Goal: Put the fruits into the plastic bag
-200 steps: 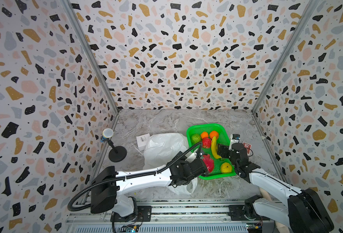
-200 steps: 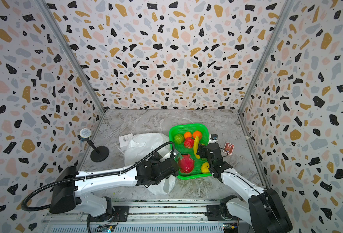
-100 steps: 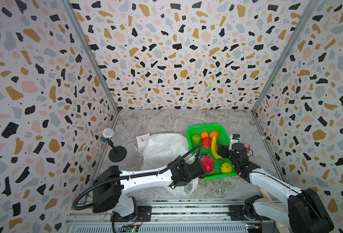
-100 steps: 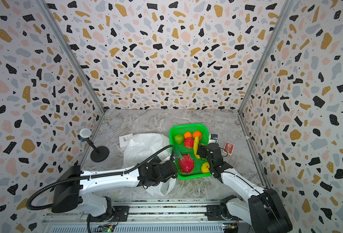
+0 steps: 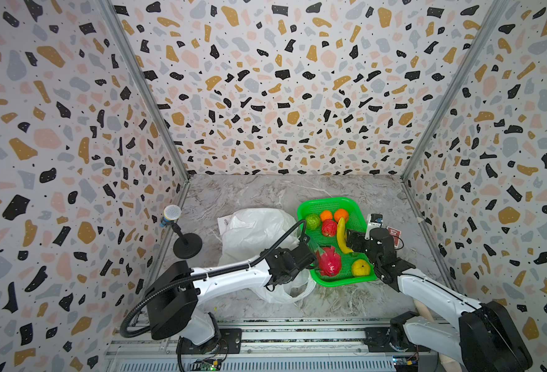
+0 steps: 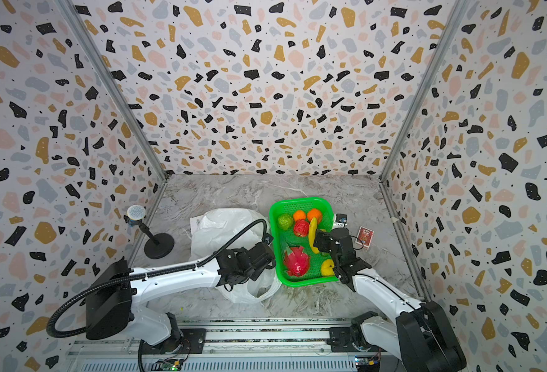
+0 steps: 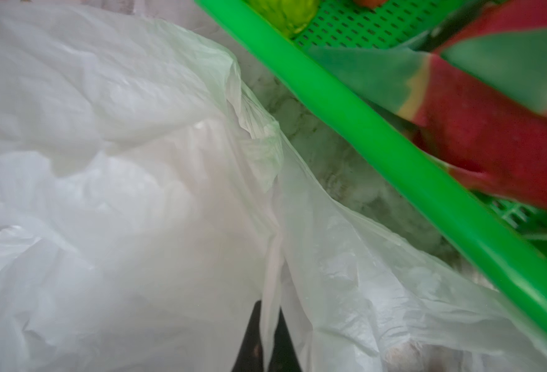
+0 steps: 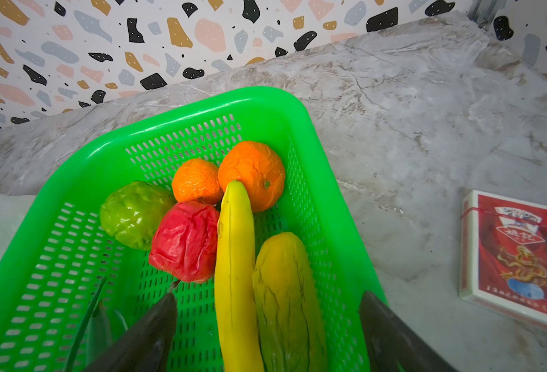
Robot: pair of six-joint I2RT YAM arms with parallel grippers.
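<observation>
Your left gripper [image 7: 268, 314] is clamped on the plastic bag [image 7: 120, 193]. Right gripper [image 8: 269, 299]: jaws apart, banana [image 8: 233, 257] and green-yellow oblong [image 8: 285, 290] between them.

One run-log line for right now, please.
left pincer: shut on bag | right pincer: open over banana | fruits: in tray | bag: beside tray

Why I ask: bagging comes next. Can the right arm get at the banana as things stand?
Likely yes: the right arm holds its jaws open above the green tray, straddling the banana and the oblong fruit beside it; nothing covers them.
</observation>
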